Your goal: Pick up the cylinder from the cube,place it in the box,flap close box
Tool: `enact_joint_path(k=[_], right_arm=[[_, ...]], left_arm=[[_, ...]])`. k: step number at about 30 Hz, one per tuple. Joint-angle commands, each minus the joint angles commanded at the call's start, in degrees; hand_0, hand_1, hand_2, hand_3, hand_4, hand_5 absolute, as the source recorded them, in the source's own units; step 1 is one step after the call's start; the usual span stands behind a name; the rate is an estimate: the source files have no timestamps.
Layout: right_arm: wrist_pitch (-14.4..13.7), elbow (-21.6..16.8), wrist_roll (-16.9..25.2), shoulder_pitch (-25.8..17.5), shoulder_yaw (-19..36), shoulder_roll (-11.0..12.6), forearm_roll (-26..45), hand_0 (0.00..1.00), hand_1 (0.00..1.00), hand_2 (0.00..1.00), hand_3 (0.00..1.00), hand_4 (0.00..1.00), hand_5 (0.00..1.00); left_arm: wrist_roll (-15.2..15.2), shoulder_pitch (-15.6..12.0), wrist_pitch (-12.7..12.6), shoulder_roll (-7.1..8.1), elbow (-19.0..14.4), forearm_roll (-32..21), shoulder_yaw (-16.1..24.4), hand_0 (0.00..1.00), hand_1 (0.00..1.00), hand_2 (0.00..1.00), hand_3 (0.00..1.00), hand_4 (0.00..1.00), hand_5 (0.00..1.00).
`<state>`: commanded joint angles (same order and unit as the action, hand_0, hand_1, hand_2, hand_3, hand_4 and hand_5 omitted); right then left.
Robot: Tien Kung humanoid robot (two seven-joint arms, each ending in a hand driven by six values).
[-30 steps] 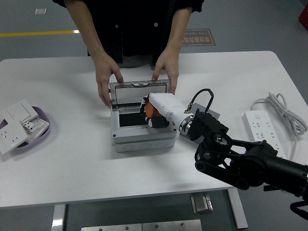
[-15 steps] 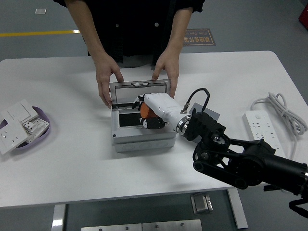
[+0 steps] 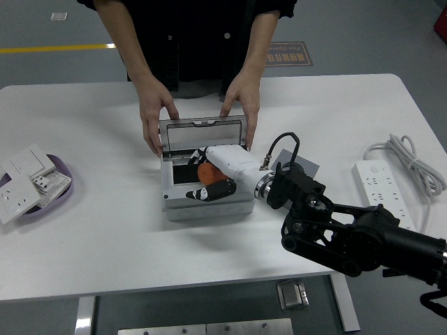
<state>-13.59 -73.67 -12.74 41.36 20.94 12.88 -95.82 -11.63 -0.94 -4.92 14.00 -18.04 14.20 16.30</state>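
A grey box point(image 3: 207, 206) sits at the table's middle with its clear lid point(image 3: 202, 133) standing open. My right hand point(image 3: 209, 174), white with black fingers, reaches into the box from the right and is open around an orange cylinder point(image 3: 207, 172), at the box's opening. A person at the far side holds the lid's two sides with both hands point(image 3: 154, 117). A grey cube point(image 3: 302, 167) is mostly hidden behind my right arm. My left hand is out of view.
A purple dish point(image 3: 61, 198) with white wall switches point(image 3: 21, 183) sits at the left edge. A white power strip point(image 3: 380, 183) with its coiled cable point(image 3: 411, 159) lies at the right.
My right hand has moved left and down at the box's opening with the orange cylinder. The person's hands and the lid have stayed still.
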Motion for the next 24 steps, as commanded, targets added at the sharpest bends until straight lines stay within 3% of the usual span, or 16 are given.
enact_joint_path(k=[1, 7, 14, 24], right_arm=[[-0.28, -0.3, 0.48, -0.18, 0.29, 0.15, 0.9, 0.773, 0.688, 0.695, 0.816, 0.998, 0.513], [-2.76, -3.45, 4.86, -0.88, 2.62, 1.61, 7.47, 0.773, 0.685, 0.695, 0.826, 0.998, 0.521], [-4.92, -6.0, 10.13, -1.43, 5.09, 3.02, 13.78, 0.76, 0.672, 0.684, 0.797, 0.998, 0.529], [-5.69, -8.06, 11.85, -2.11, 8.2, 5.68, 17.56, 0.752, 0.662, 0.663, 0.766, 0.998, 0.529]], left_arm=[[0.01, 0.0, 0.0, -0.03, -0.01, -0.01, -0.04, 0.617, 0.64, 0.627, 0.634, 0.688, 0.243], [-0.02, -0.13, -0.02, -0.2, -0.1, 0.06, -0.09, 0.616, 0.639, 0.628, 0.634, 0.688, 0.241], [0.16, 0.06, -0.01, -0.4, -0.07, -0.13, -0.34, 0.617, 0.64, 0.627, 0.636, 0.688, 0.241], [0.54, 0.16, -0.05, -0.63, -0.02, -0.9, -0.92, 0.617, 0.639, 0.627, 0.634, 0.688, 0.242]])
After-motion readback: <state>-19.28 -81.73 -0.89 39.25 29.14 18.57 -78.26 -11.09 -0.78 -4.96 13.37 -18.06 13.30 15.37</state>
